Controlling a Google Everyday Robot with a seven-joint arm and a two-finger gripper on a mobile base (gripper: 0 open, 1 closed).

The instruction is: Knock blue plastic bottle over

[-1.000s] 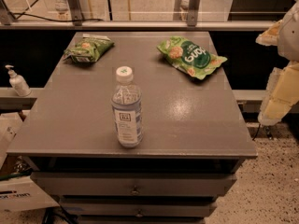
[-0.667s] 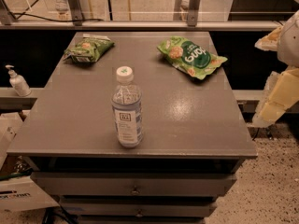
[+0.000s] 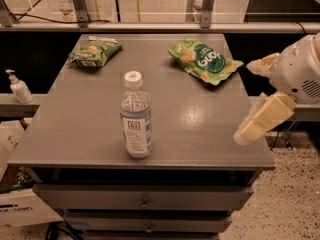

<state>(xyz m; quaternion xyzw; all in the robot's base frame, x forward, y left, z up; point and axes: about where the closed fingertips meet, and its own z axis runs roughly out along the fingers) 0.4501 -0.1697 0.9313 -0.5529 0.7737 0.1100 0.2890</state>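
In the camera view, the blue plastic bottle (image 3: 136, 116) stands upright on the grey surface (image 3: 200, 129) of a drawer cabinet, near the front edge and a little left of the middle. Its white screw cap is on and its pale label, with a small dark square logo, faces the camera.

The gripper (image 3: 245, 101) hangs at the right edge of the surface, towards the front right corner and well apart from the bottle. Its two pale jaws seem to be spread open with a gap between them, one higher and one lower, and they hold nothing. The rounded white body of the arm sits behind them at the frame's right border.

A green snack bag with white lettering (image 3: 204, 61) lies flat at the back right of the surface. A smaller green snack bag (image 3: 94, 53) lies at the back left corner. Both are well apart from the bottle.

Off the surface, on a ledge to the left, stands a small white pump-dispenser bottle (image 3: 18, 86). Below the surface, two drawer fronts with small knobs (image 3: 145, 204) show.
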